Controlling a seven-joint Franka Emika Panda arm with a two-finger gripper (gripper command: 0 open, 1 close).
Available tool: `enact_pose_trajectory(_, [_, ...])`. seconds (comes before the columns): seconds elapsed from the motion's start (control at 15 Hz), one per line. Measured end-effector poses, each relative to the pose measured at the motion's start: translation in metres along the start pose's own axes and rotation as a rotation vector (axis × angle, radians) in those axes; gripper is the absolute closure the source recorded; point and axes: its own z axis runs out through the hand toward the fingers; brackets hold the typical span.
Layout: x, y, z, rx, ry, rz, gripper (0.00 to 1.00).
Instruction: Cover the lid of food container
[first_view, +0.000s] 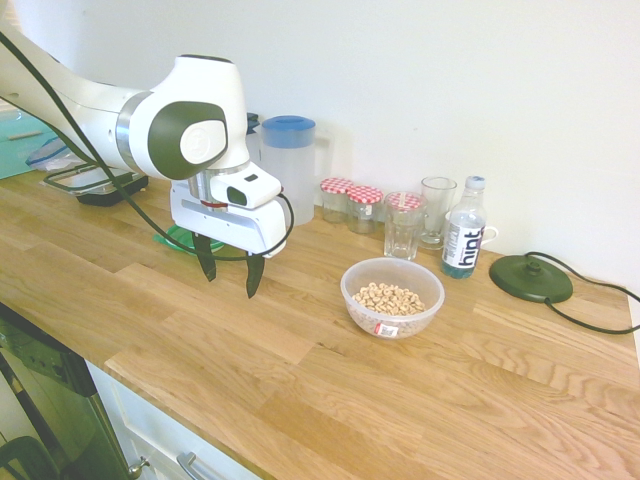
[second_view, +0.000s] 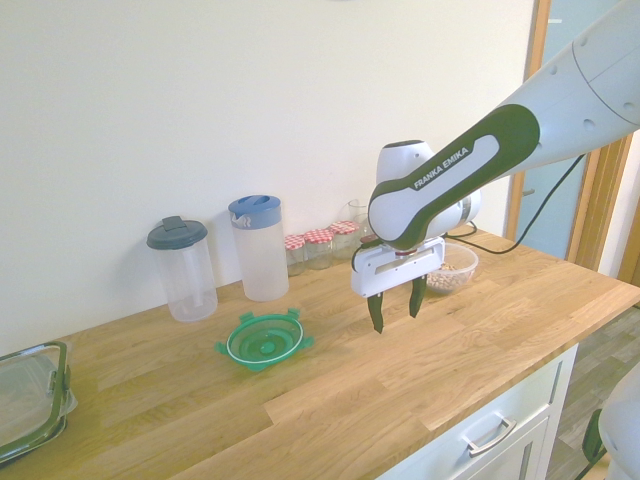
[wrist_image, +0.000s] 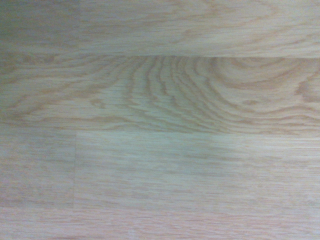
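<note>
Two things matter. First exterior view: my claw (first_view: 229, 275) spread, empty, hanging over bare surface (first_view: 300, 380); lid (first_view: 178, 240) peeks out behind it, food container (first_view: 392, 297) off opposite side. Second exterior view: lid (second_view: 264, 340) flat, well apart. Wrist view: only wood grain.

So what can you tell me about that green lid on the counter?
The green lid is round, see-through plastic with small snap tabs sticking out around its edge and a pale ring mark in the middle. It lies flat on the wooden counter, in front of the two tall jugs by the wall. Nothing is on it and nothing holds it: the claw hangs open above bare wood beside it, between the lid and the bowl of cereal. In the other outside view the arm hides most of it.
</note>
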Motion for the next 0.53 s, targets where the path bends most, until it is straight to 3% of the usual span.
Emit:
enact_pose_trajectory(0.2, [0.001,-0.002,-0.002,0.043,-0.021,0.013,0.00])
enact_pose_trajectory(0.53, [0.043,-0.031,0.000,0.330,-0.207,-0.008,0.00])
